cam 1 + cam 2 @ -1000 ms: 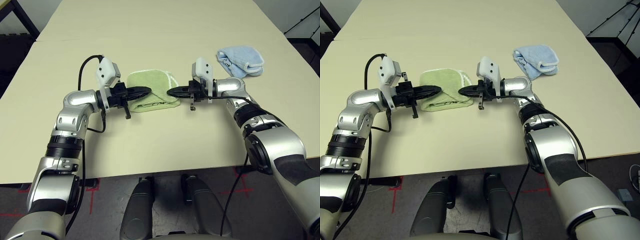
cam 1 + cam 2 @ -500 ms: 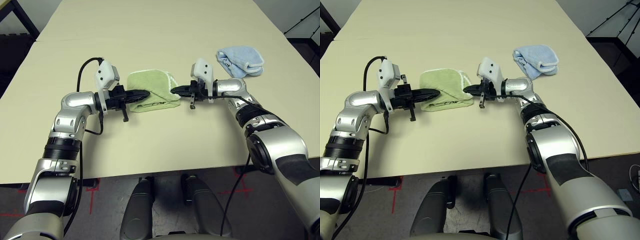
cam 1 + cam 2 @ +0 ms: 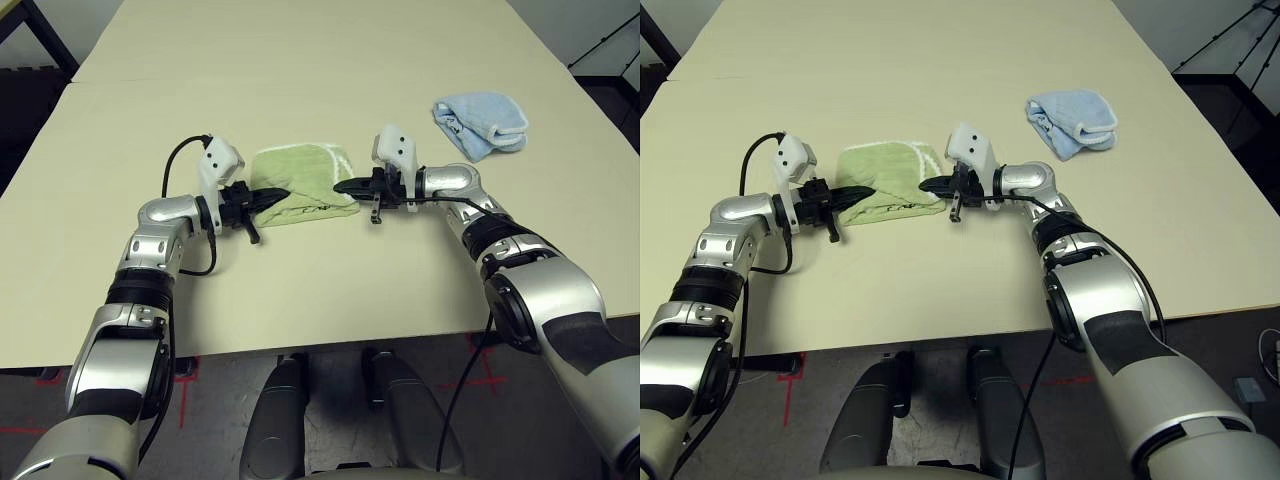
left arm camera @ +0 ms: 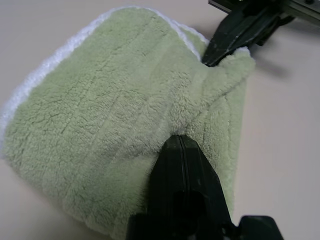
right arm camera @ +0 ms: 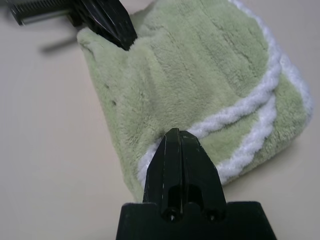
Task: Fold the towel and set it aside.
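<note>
Jaws pressed together on both sides, each pressing on the towel (image 3: 300, 185): the left gripper (image 3: 275, 193) presses on the towel's left part, the right gripper (image 3: 340, 186) on its right part, and the two black tips point at each other across the cloth. Seen from the left wrist, the dark fingers (image 4: 182, 185) sit sunk in green pile, with the other gripper's tip at the far corner; from the right wrist, the closed fingers (image 5: 182, 165) press down right at the white stitched edge.

That towel is a folded green bundle lying on the counter (image 3: 320, 90), near the middle of its width and closer to the near edge than the far one. Its white border curls over the far-right side, and a small dark logo shows on the near face. The bundle rests on the surface, pressed down by the two grippers.

Over toward the right edge lies a blue cloth (image 3: 482, 123), crumpled, well apart from the towel and beyond the right forearm.

Room to move: wide bare counter stretches toward the far edge, and bare surface runs to the left edge as well. A band of bare top also lies between the towel and the near edge.
</note>
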Controlling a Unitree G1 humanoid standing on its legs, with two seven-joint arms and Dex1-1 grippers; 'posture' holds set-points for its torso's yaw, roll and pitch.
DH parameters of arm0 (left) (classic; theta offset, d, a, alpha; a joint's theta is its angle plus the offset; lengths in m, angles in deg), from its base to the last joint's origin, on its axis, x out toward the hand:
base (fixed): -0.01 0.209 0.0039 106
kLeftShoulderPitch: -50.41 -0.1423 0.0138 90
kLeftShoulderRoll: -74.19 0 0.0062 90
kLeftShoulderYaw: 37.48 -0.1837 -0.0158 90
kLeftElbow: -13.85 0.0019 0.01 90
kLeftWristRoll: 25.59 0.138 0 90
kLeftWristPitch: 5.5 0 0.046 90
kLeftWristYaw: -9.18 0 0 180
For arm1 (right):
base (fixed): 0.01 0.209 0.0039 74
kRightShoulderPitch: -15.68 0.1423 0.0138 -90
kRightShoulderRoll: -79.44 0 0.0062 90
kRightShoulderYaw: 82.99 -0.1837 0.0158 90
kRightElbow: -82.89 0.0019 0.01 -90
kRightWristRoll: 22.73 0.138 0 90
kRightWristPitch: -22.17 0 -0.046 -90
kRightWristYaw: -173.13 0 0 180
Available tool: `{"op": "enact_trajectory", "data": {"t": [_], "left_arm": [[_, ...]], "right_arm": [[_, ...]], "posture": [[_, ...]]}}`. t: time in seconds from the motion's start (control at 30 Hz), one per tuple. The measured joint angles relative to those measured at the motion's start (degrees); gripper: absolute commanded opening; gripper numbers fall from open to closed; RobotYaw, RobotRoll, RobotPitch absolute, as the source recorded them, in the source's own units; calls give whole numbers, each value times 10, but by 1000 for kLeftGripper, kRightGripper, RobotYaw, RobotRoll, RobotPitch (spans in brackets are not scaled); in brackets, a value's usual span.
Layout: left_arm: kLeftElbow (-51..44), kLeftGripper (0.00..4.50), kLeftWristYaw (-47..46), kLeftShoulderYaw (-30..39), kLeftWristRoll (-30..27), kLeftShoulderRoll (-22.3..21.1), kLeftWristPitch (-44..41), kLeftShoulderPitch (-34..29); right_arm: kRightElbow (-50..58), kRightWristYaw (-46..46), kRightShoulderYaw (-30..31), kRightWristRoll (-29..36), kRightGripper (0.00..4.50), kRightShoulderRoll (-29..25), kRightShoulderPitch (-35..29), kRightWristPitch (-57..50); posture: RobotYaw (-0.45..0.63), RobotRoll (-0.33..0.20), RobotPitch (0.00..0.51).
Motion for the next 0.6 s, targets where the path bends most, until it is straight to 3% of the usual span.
{"op": "enact_trajectory", "data": {"t": [0.33, 0.6], "left_arm": [[-2, 33, 35, 4, -1, -32, 0, -9], [-39, 33, -42, 71, -48, -3, -66, 59]], "right_arm": [[-14, 24, -7, -8, 0, -23, 5, -9], [-13, -22, -102, 90, 0, -10, 56, -47]], "posture": [[46, 0, 231], [35, 0, 227]]}}
